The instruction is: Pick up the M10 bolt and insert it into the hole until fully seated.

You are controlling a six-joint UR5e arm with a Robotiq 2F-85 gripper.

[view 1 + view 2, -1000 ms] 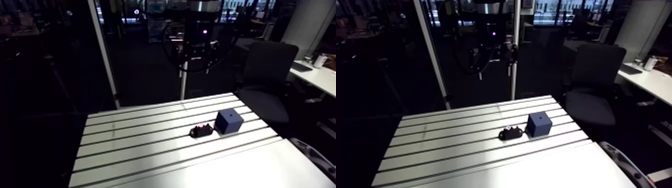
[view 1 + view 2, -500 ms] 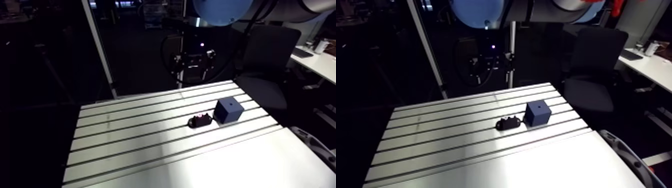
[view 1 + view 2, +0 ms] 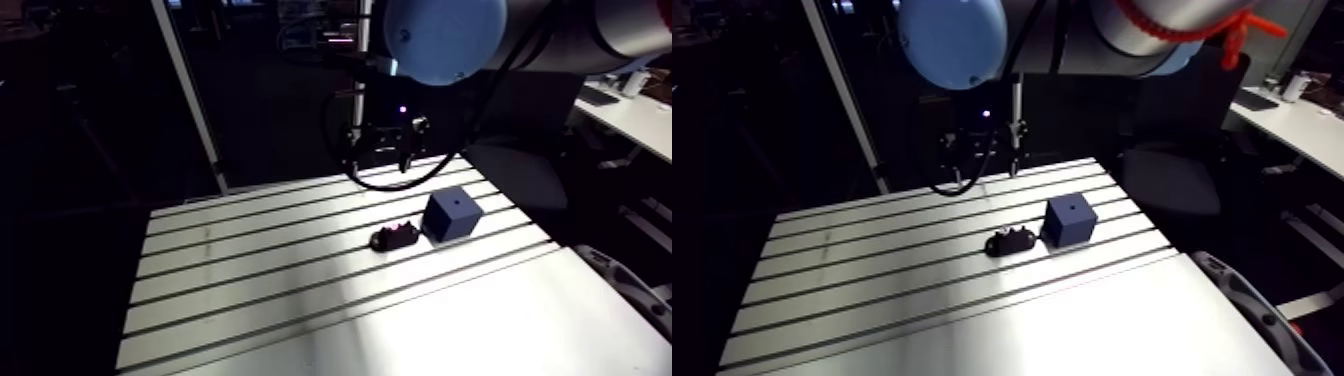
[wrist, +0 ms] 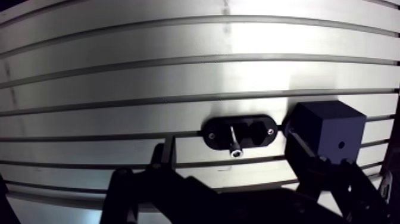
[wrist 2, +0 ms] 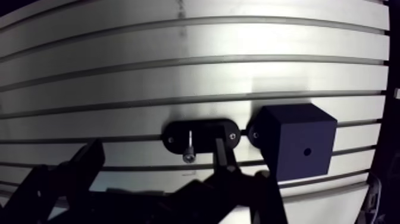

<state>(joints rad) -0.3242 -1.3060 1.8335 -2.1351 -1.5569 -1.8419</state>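
A black oval holder [image 4: 238, 133] lies on the slotted table [image 4: 119, 77], and the silver M10 bolt [image 4: 234, 140] rests across it. Touching the holder's end stands a dark blue cube [image 4: 331, 130] with a small round hole [image 4: 340, 143] in one face. In the wrist view both lie below and just ahead of my gripper [image 4: 232, 154], which is open with nothing between its dark fingers [image 4: 164, 159]. In the arm view the gripper [image 3: 385, 148] hangs well above the table's back edge, behind the holder [image 3: 395, 236] and the cube [image 3: 451, 214].
Long slots run across the aluminium table [image 3: 250, 270]. A smooth plate [image 3: 480, 330] covers its front part. A slanted light post [image 3: 190, 100] rises at the table's back left corner. The arm's blue joint cap [image 3: 445, 35] hangs high over the back.
The arm view has shifted with the arm. The gripper has come down closer to the table's back edge, and the blue joint cap has swung into view. Holder, bolt and cube have stayed put.
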